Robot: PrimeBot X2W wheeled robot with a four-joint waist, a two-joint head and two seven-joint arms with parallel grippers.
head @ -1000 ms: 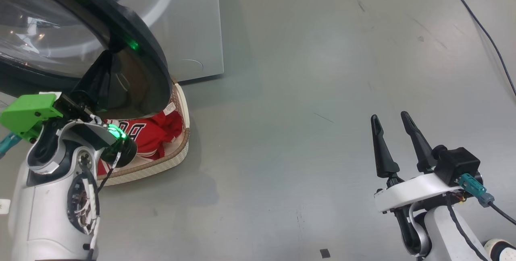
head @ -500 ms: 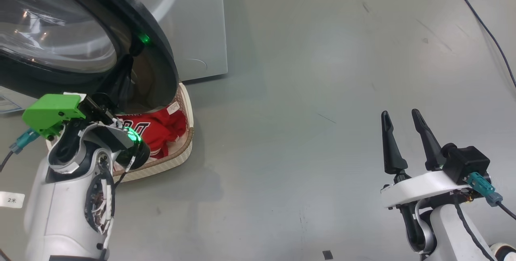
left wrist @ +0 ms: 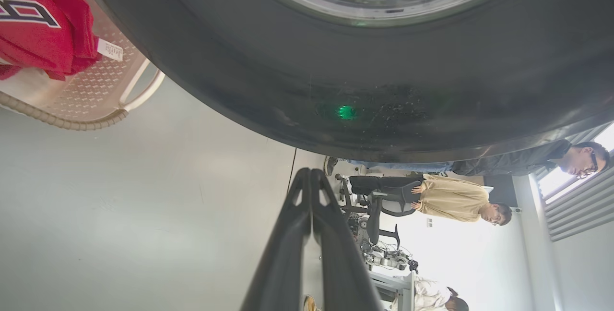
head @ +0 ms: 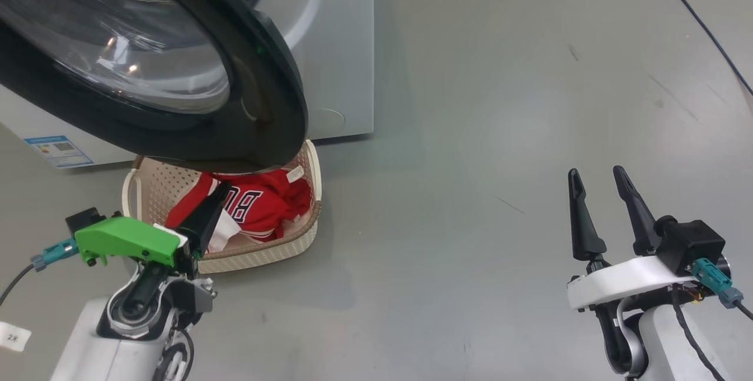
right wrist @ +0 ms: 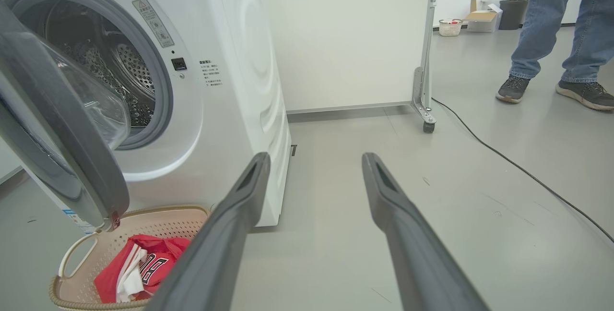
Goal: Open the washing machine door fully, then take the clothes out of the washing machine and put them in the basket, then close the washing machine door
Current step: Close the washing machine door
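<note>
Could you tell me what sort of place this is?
Probably a lab or office test space, not a home: the washing machine stands beside a wheeled partition, a cable crosses the floor, and people stand nearby.

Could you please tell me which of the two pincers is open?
The right pincer: its fingers stand well apart and empty, whereas the left pincer has its fingers pressed together.
</note>
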